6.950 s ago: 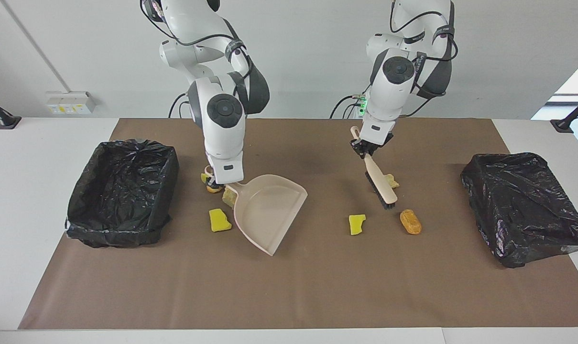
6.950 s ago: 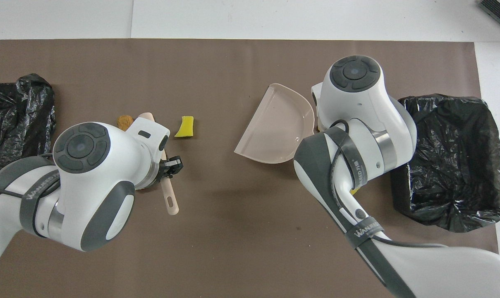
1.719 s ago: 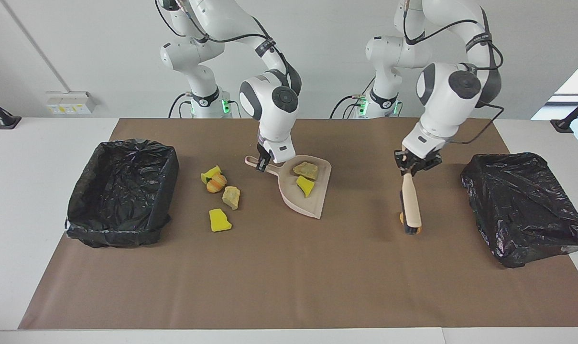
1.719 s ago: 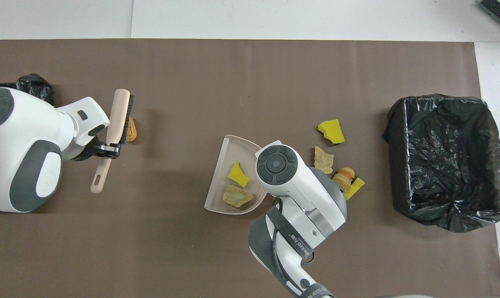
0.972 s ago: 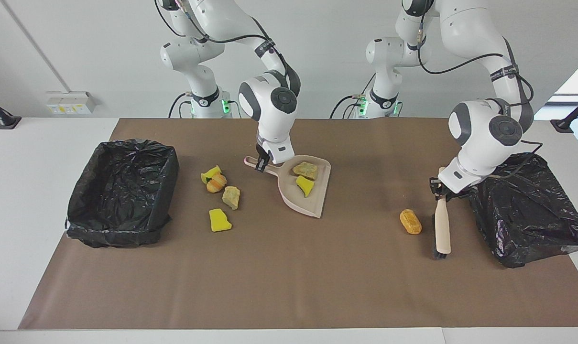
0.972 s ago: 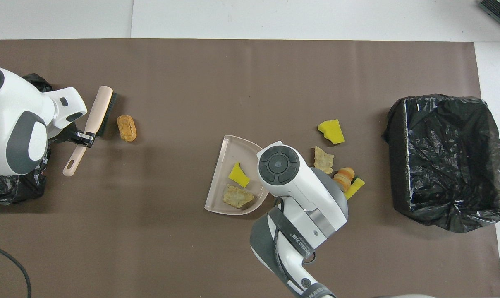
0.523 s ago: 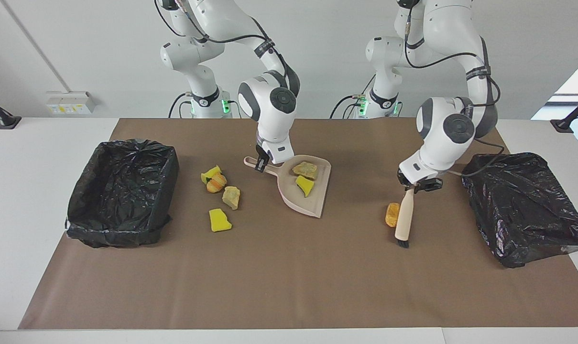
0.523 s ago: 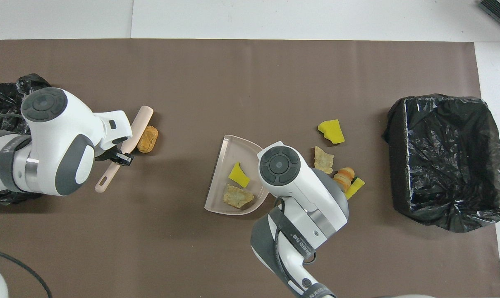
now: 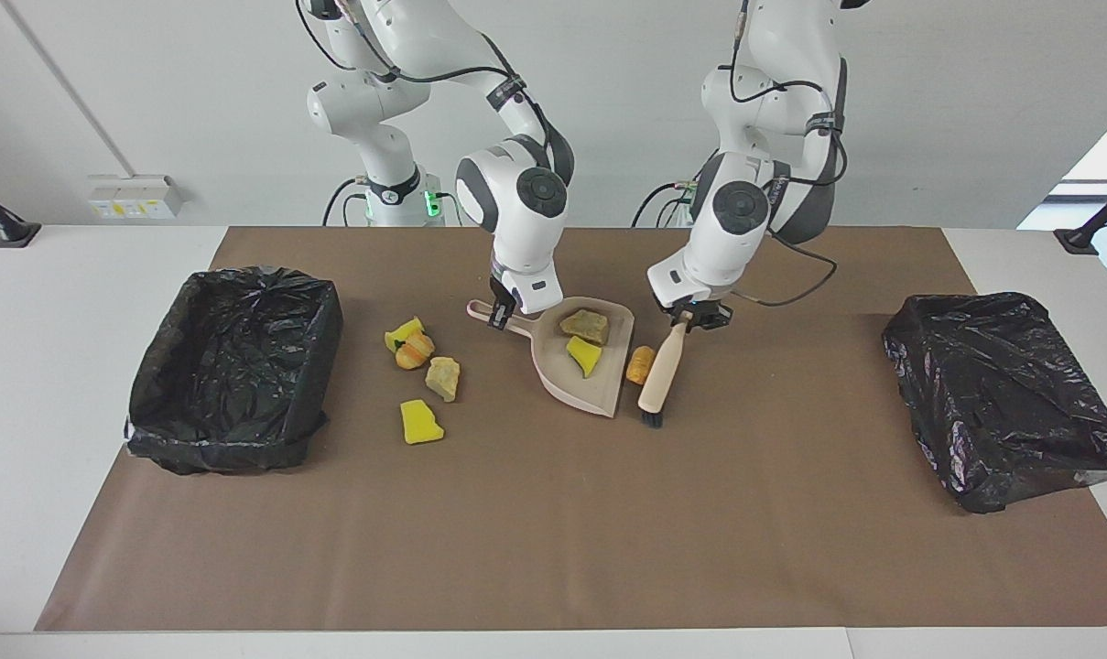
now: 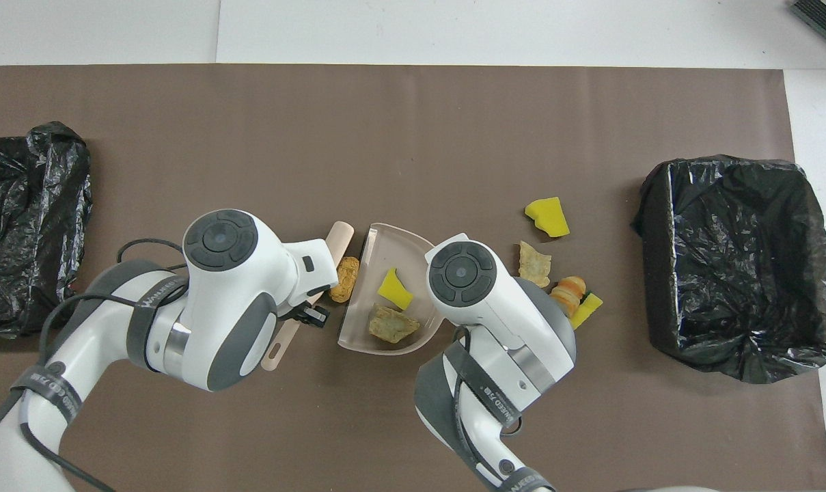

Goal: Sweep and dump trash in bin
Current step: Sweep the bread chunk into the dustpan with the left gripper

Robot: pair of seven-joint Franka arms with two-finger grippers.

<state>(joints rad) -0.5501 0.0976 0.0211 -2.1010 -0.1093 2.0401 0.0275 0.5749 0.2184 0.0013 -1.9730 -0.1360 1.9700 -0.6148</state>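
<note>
At the dustpan [image 9: 582,366] mouth, mid-worktop [image 9: 553,549], we hold the left gripper [image 9: 690,320] with jaws clamped on the brush [image 9: 658,373], and the right gripper [image 9: 501,314] clamped on the pan's handle. We should keep the bristles low and push the bread piece [image 9: 640,363] over the lip. Half a second ago it lay nearer the covered bin [image 9: 1006,394]; four scraps [image 9: 422,366] still wait beside the open bin [image 9: 237,366].

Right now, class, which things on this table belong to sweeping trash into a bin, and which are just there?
Part of the job:
- brush, in left gripper
- dustpan, in right gripper
- seven trash scraps
- open bin

Just there:
- brown mat
- closed black bag
- wall socket
</note>
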